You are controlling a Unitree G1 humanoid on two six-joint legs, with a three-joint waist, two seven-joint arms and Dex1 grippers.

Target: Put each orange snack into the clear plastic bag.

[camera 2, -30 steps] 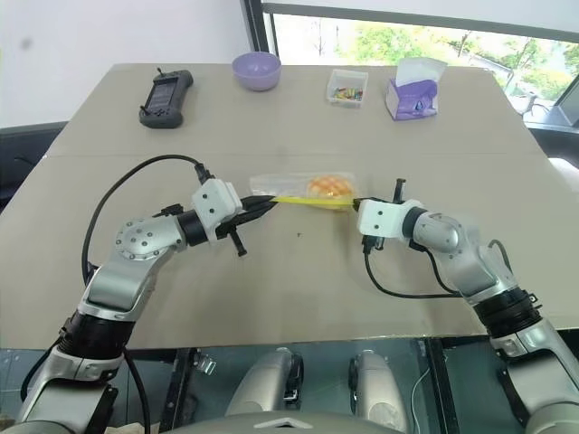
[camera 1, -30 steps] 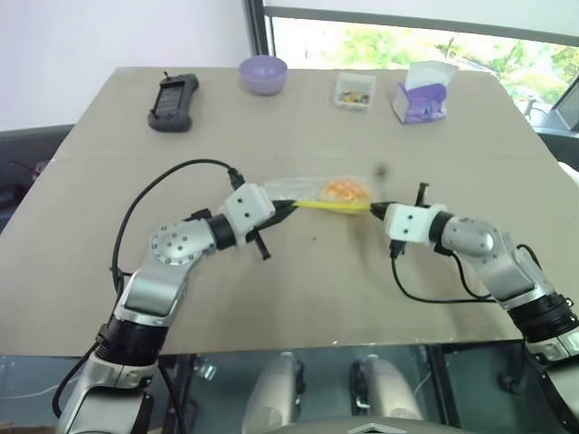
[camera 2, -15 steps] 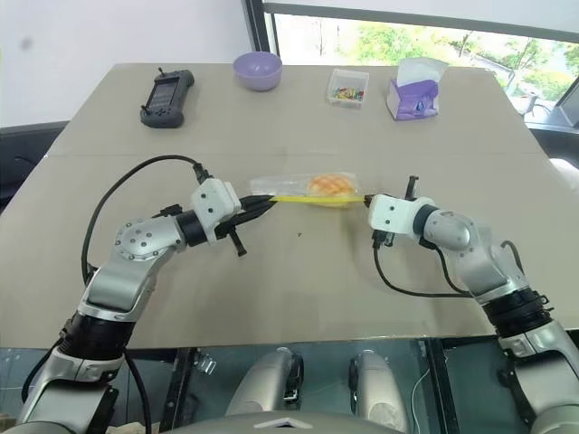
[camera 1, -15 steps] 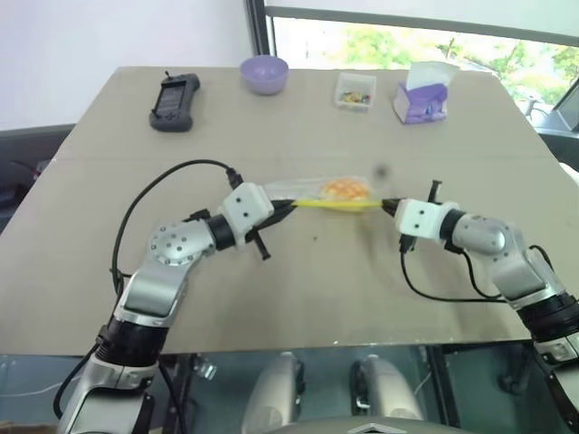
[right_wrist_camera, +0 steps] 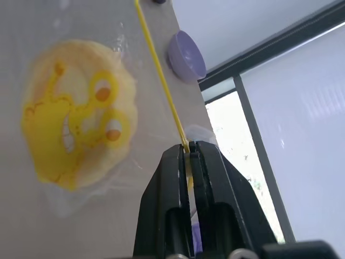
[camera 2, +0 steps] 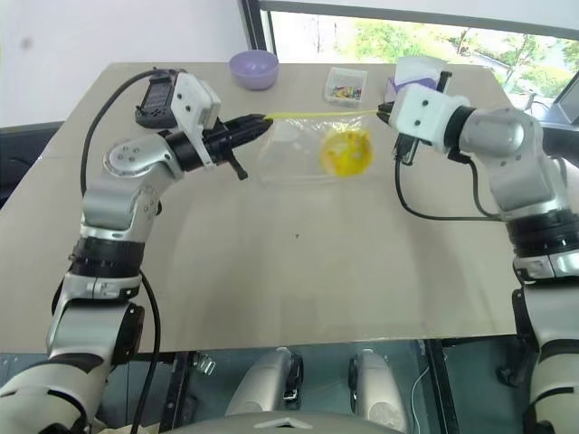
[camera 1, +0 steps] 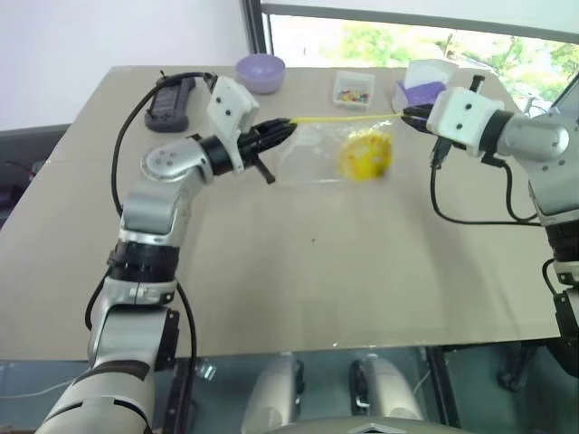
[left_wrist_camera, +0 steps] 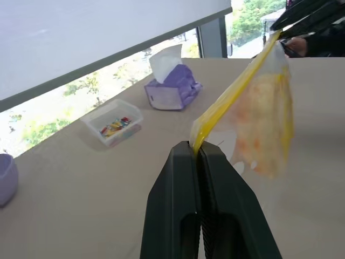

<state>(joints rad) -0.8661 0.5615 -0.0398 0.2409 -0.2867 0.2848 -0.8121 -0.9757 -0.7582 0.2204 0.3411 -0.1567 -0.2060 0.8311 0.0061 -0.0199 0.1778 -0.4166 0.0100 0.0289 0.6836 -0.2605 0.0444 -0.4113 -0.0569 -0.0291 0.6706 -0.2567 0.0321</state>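
1. We hold the clear plastic bag [camera 1: 339,149] in the air between our two grippers. The left gripper [camera 1: 282,129] is clenched on one end of the yellow seal strip [camera 2: 317,113], and the right gripper [camera 1: 412,115] is clenched on the other end.

2. In the left wrist view our two black fingers [left_wrist_camera: 186,183] press flat together with the strip's end pinched at their tips. The right wrist view shows the same pinch from the other side.

3. The strip runs taut and nearly level from one gripper across to the other. That line is the bag's long axis, and the rest of the bag hangs below it.

4. The orange snack [camera 1: 365,155] sits inside the bag, below the strip and sagging toward the bottom. It lies nearer our right gripper than our left, off to the right gripper's inner side.

5. We judge the snack to be already bagged, with the bag clear of the table [camera 1: 317,262] beneath it.

6. What comes next likely turns on the strip's line: both grippers are level with it, one at each end, so any lowering or sealing would need them to move together. If one end lets go first, the weight near the right end could swing the bag down.

7. The clear box of colourful bits [camera 1: 354,90], tissue box [camera 1: 421,81] and purple bowl [camera 1: 261,70] stand beyond the bag, well apart from it.
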